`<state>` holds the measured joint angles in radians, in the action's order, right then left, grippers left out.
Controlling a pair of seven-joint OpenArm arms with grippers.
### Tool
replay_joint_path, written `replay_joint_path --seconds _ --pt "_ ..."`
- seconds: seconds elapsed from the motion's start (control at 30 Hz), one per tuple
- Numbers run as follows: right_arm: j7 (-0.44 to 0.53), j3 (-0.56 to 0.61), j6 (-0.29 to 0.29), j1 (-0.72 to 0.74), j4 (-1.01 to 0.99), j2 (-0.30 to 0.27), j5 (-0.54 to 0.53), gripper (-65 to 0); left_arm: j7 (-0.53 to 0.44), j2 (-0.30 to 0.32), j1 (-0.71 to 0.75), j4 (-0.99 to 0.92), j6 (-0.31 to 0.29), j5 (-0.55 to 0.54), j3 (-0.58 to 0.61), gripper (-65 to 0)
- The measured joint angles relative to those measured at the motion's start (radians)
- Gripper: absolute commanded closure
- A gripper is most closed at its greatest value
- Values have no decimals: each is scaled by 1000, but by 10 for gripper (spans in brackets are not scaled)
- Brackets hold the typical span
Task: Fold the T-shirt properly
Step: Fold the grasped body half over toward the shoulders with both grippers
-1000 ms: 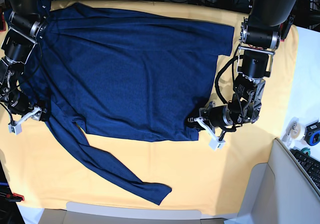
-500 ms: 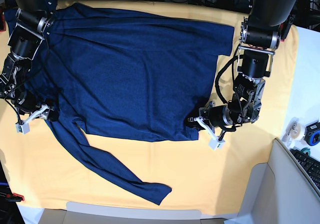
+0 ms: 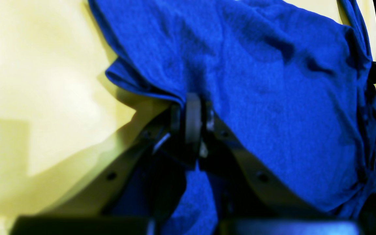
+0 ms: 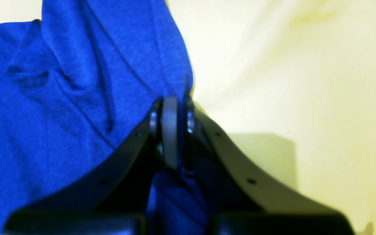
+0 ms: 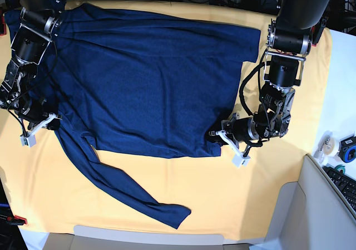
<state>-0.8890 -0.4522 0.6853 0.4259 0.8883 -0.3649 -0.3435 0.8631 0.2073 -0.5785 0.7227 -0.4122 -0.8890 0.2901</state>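
T-shirt (image 5: 144, 88): dark navy, long-sleeved; lay spread flat on the yellow cloth (image 5: 267, 189), body filling the upper middle of the base view.
Free sleeve (image 5: 128, 189): ran out diagonally from the body's lower corner on the right gripper's side, flat on the cloth, starting right at that gripper's fingertips.
Hem corner (image 5: 214, 141): lay directly at the left gripper's fingertips, slightly bunched.
Left gripper (image 5: 218, 136): fingers were together, clamped on the T-shirt's corner; in the left wrist view the blue fabric (image 3: 256, 85) rose away from the fingertips and a fold passed between the black fingers (image 3: 193, 120).
Right gripper (image 5: 51, 122): fingers were together, pinching the T-shirt's edge near where the sleeve joins the body; in the right wrist view the fabric (image 4: 77, 85) gathered into creases to one side of the fingertips, with bare yellow cloth (image 4: 289, 81) on the other side.
Yellow cloth: covered the work surface beneath the shirt, showing on all sides of it.
Side clutter (image 5: 339, 150): small items and a keyboard edge stood beyond the cloth, off to the side of the left gripper.
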Motion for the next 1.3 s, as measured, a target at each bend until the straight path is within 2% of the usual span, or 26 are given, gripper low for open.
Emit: replay_joint_path --seconds 0.27,0.37,0.5,0.73,0.9,1.1,1.3 --pt "-16 -5 8 1 2 -17 -7 0 3 13 0 5 0 -3 0 0" --pt "-44 -37 8 -4 26 -16 2 0 29 30 19 73 3 15 0 0" --pt "-72 -82 7 -37 99 -20 28 0 39 71 76 192 16 27 1 0" --pt "-73 -89 7 -90 264 -2 26 0 49 96 124 332 11 23 2 0" --pt "-78 -89 8 -171 433 18 27 0 53 154 206 470 15 33 2 0" --pt "-76 -86 11 -281 607 33 17 0 51 189 292 637 12 23 -2 0" --pt "-78 -93 12 -370 700 31 19 0 61 201 409 740 16 32 -119 0"
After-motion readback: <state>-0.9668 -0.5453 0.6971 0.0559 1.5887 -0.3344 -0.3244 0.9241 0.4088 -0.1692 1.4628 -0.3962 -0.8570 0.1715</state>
